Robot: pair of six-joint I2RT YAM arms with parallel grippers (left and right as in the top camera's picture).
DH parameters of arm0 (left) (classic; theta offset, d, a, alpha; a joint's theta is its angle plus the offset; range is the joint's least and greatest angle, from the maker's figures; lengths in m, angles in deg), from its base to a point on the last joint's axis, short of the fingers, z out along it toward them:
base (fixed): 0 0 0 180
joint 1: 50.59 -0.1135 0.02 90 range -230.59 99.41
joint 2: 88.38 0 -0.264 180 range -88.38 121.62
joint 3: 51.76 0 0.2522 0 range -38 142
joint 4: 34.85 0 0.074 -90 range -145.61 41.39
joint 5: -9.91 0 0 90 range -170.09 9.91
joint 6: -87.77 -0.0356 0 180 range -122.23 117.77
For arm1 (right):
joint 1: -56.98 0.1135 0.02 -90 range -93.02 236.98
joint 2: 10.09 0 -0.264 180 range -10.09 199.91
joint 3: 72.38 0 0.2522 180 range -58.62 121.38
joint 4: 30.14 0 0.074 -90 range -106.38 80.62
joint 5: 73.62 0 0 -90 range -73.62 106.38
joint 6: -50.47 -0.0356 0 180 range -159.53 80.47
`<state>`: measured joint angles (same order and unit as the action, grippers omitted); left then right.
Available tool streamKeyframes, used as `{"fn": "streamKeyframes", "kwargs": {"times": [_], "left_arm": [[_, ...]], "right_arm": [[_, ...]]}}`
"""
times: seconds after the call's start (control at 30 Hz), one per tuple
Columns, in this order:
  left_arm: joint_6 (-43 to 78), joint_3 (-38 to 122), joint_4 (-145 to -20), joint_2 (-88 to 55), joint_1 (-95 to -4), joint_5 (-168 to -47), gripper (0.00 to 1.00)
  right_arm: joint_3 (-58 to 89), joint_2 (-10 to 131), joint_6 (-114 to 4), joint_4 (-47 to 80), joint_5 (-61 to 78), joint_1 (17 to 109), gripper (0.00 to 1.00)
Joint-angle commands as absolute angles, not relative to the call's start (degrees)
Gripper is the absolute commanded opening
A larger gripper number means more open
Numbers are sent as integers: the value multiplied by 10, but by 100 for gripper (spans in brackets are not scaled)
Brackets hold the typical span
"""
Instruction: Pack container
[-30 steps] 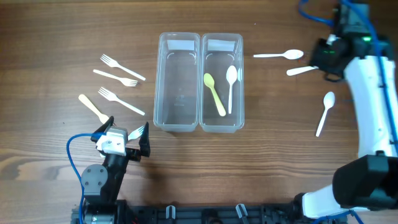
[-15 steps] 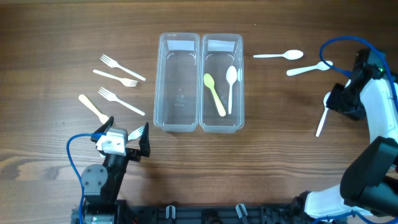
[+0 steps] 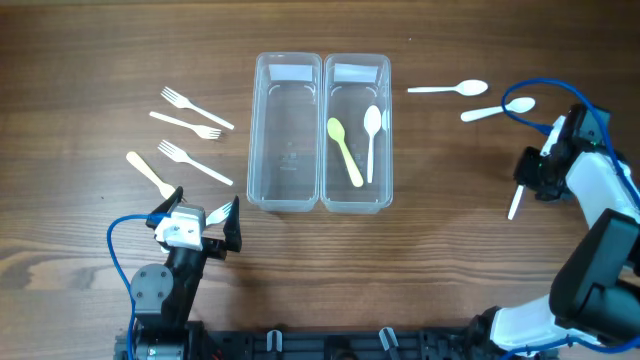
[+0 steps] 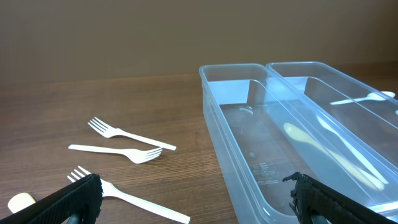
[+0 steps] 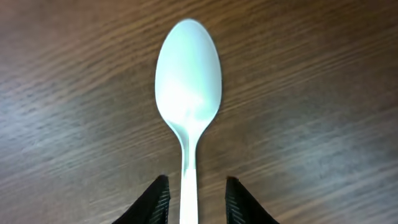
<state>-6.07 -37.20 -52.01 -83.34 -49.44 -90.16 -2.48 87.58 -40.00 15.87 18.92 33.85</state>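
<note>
Two clear containers stand side by side. The left container is empty. The right container holds a yellow-green spoon and a white spoon. My right gripper is low over a white spoon on the table at the right. Its open jaws straddle the handle with a gap on each side. Only the handle end shows overhead. My left gripper is open and empty near the front left. It also shows in the left wrist view.
Two more white spoons lie right of the containers. Three white forks and a cream utensil lie at the left. A blue cable loops beside the right arm.
My right arm has swung from the far right corner toward the front and come down over the third white spoon, jaws open around its handle. The left arm has not moved.
</note>
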Motion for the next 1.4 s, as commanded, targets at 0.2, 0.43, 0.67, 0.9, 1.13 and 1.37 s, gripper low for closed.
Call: {"fn": "streamKeyframes", "kwargs": {"times": [0.2,0.43,0.67,0.9,1.13,1.37], "left_arm": [[-69,-376,-520,-835,-492,-900,100],[-69,-377,-520,-835,-492,-900,100],[-69,-377,-520,-835,-492,-900,100],[-69,-376,-520,-835,-492,-900,100],[-69,-377,-520,-835,-492,-900,100],[-69,-376,-520,-835,-492,-900,100]], "right_arm": [[-38,962,-382,116,173,337,22],[-37,996,-397,113,158,337,15],[-12,982,-414,146,114,337,4],[204,829,-445,209,14,402,4],[208,807,-505,172,19,681,4],[205,890,-507,171,58,771,45]]}}
